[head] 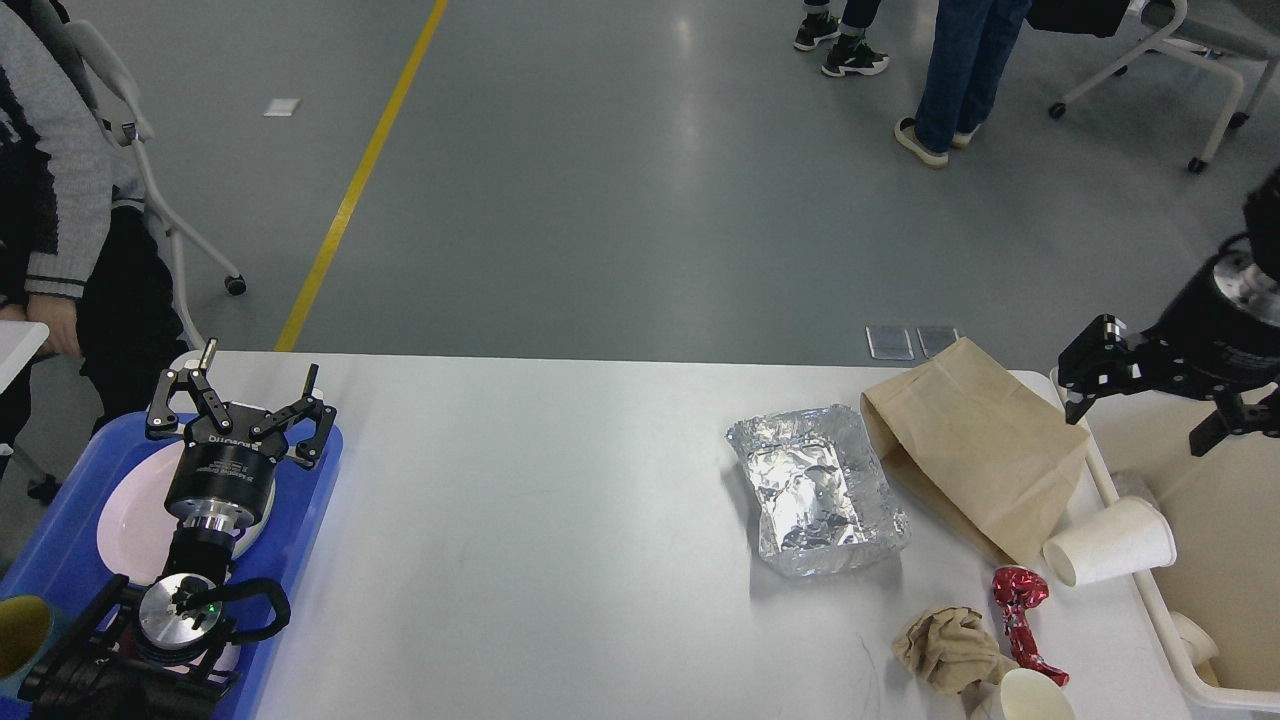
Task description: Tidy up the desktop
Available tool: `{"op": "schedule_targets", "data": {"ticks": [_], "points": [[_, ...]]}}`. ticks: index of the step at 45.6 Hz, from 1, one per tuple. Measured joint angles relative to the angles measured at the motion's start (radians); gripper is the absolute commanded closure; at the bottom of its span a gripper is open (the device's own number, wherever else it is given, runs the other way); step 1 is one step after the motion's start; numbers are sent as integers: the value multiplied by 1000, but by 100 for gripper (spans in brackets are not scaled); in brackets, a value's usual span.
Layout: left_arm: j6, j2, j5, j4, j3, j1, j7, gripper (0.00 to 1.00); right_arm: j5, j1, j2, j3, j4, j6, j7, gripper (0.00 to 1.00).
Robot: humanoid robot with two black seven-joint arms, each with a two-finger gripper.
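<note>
The white desktop point(560, 520) fills the lower part of the head view. On its right side lie a crumpled foil tray point(815, 490), a brown paper bag point(970, 440), a white paper cup point(1110, 540) on its side, a red foil wrapper point(1020, 620), a crumpled brown paper point(945, 645) and another white cup point(1025, 695) at the bottom edge. My left gripper point(240, 395) is open and empty over the blue tray point(310, 500). My right gripper point(1136, 430) is open and empty, held above the left rim of the cream bin point(1150, 590).
A white plate point(125, 510) lies in the blue tray, with a yellow cup point(20, 630) at the lower left. A paper cup point(1195, 635) lies inside the bin. A seated person is at the far left; people and chairs stand beyond the table.
</note>
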Motion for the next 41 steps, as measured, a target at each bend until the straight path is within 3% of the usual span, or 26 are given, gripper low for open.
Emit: {"op": "schedule_targets", "data": {"ticks": [6, 14, 27, 41], "points": [[0, 0, 0, 0, 0, 0, 0, 4, 61, 166, 70, 9, 136, 39, -2, 0], [0, 0, 0, 0, 0, 0, 0, 4, 132, 352, 135, 11, 314, 10, -5, 0], [0, 0, 0, 1, 0, 0, 0, 4, 138, 457, 171, 8, 486, -171, -7, 0], [0, 0, 0, 0, 0, 0, 0, 4, 135, 468, 169, 0, 501, -189, -6, 0]]}}
